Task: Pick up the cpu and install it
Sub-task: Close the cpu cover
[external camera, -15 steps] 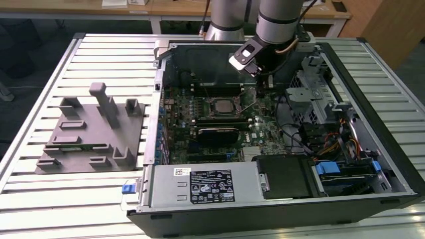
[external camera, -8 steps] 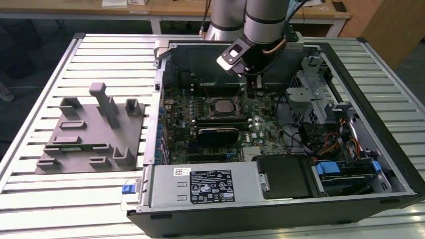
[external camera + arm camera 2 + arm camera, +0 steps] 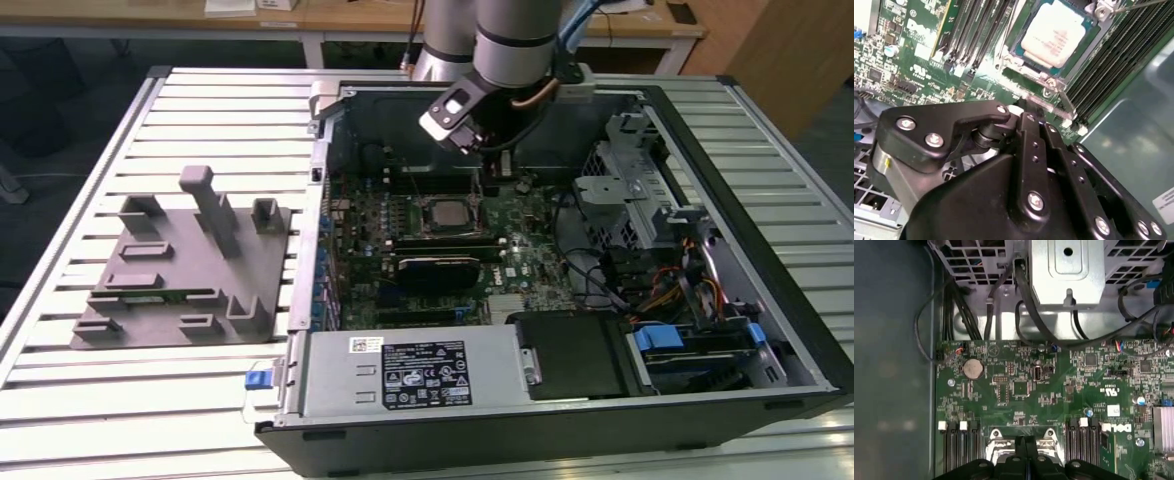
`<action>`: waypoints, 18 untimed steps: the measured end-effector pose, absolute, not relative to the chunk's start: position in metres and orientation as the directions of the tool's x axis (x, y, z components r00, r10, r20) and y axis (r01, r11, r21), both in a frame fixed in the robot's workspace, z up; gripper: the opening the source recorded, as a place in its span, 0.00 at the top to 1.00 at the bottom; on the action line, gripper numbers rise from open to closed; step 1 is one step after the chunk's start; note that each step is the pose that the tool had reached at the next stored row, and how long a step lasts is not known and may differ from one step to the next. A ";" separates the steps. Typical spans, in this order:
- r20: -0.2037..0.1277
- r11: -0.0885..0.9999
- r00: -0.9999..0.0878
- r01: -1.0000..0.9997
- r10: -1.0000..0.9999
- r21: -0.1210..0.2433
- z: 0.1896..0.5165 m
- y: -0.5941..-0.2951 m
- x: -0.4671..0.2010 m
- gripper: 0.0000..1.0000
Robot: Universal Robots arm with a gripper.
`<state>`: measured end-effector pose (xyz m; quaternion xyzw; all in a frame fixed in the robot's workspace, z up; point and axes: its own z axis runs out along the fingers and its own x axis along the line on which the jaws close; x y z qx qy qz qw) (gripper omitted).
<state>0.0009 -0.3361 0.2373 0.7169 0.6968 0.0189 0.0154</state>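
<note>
An open computer case point(image 3: 747, 330) lies on a slatted metal worktop point(image 3: 200, 120), toward its edge on the exterior view's right. A grey moulded fixture point(image 3: 187, 270) sits near the opposite edge. The cpu point(image 3: 1054, 34), silvery with faint print on its lid, is seated in the socket point(image 3: 1019, 62) of the green motherboard point(image 3: 1054, 390). The arm's hand point(image 3: 1026, 440) hovers over the board near the socket, clenched, its fingers pressed together and apart from the cpu. A printed black-and-white label point(image 3: 427, 375) covers the power supply point(image 3: 334, 385) at the case's near edge.
</note>
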 end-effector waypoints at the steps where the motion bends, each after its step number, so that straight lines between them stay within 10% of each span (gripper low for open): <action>1: 0.006 -0.028 0.028 0.998 1.000 0.048 0.237 -0.336 0.000 0.89; 18: 0.006 -0.029 0.028 0.998 1.000 0.048 0.233 -0.336 -0.021 0.89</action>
